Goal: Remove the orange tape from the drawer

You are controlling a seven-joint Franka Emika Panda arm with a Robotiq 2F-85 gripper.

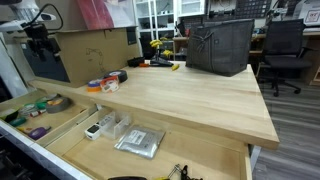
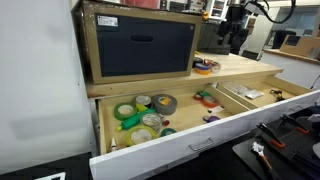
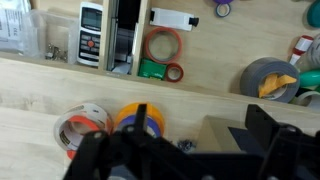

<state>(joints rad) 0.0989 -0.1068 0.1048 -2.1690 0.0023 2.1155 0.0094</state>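
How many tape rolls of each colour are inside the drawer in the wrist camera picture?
In the drawer, wrist view:
Orange: 2, the orange tape and a small orange roll
Green: 0
Grey: 1, the grey roll
Purple: 1, the purple roll
Total: 4
Things cut off at the picture's right edge are not counted.

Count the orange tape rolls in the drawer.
2, in the wrist view: a larger orange roll on the drawer floor, and a smaller orange roll next to it, nearer the benchtop. More may be hidden under the benchtop.
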